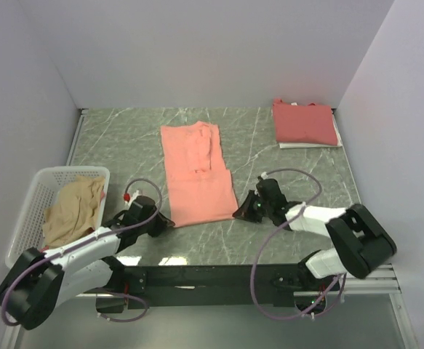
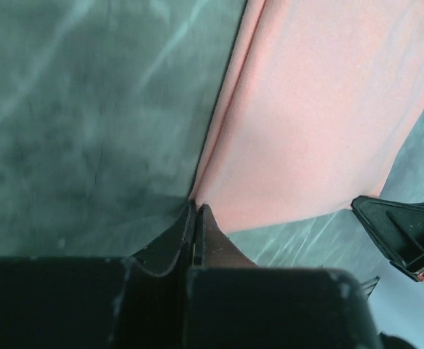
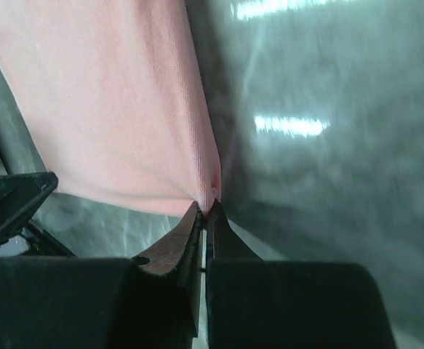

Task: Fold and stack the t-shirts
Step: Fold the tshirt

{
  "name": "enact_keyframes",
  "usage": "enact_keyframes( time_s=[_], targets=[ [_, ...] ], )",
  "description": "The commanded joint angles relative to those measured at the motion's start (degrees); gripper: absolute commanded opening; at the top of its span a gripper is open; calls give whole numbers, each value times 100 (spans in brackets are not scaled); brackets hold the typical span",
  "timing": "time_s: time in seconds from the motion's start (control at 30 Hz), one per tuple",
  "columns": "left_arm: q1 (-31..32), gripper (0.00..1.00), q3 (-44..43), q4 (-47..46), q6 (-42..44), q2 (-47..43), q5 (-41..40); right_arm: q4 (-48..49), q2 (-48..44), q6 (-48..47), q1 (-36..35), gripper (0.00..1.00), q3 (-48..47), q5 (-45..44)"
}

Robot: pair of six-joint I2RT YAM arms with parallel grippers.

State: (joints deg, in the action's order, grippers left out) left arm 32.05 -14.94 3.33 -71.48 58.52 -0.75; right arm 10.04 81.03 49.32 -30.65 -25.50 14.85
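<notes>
A salmon-pink t-shirt point(image 1: 196, 171) lies folded lengthwise into a long strip on the green marble table point(image 1: 124, 145). My left gripper point(image 1: 169, 222) is shut on the strip's near left corner, as the left wrist view point(image 2: 196, 206) shows. My right gripper point(image 1: 238, 214) is shut on its near right corner, as the right wrist view point(image 3: 207, 205) shows. The shirt also fills part of the left wrist view point(image 2: 321, 109) and of the right wrist view point(image 3: 110, 102). A folded red t-shirt point(image 1: 304, 121) lies at the back right on a folded white one point(image 1: 299, 145).
A white basket point(image 1: 33, 190) at the left holds a crumpled tan t-shirt point(image 1: 71, 209). White walls enclose the table on three sides. The right gripper's tip shows in the left wrist view point(image 2: 404, 231).
</notes>
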Motion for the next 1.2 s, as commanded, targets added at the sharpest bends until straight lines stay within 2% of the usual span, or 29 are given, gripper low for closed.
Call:
enact_keyframes(
  time_s=[0.0,0.17,0.33,0.47,0.6,0.7,0.83,1.03,1.17],
  targets=[
    [467,1,123,676,-471,-542,-521,-274,-910,130,-229,0,501,-306],
    [1450,1,395,1143,-1200,-1525,-995,-749,-2125,464,-722,0,1072,-781],
    [2242,1,483,1415,-1675,-1914,-1339,-1258,-3093,754,-1161,0,1293,-1133],
    [2507,1,203,1740,-1755,-1985,-1612,-1628,-3419,746,-1276,0,1065,-1274],
    [2490,0,-123,1820,-1624,-2020,-1840,-2145,-3253,439,-1285,0,503,-1449],
    [2315,0,-683,1837,-1290,-1801,-1955,-2514,-2955,184,-1276,0,-94,-1687],
    [1562,0,-1195,1636,-580,-1327,-1657,-2771,-2436,-159,-1189,0,-972,-1854],
    [339,0,-1889,1223,265,-475,-787,-2841,-1285,-642,-741,1,-2079,-1521],
    [-234,0,-2548,1135,688,220,-356,-2937,-468,-906,-381,0,-2863,-1249]
  ],
)
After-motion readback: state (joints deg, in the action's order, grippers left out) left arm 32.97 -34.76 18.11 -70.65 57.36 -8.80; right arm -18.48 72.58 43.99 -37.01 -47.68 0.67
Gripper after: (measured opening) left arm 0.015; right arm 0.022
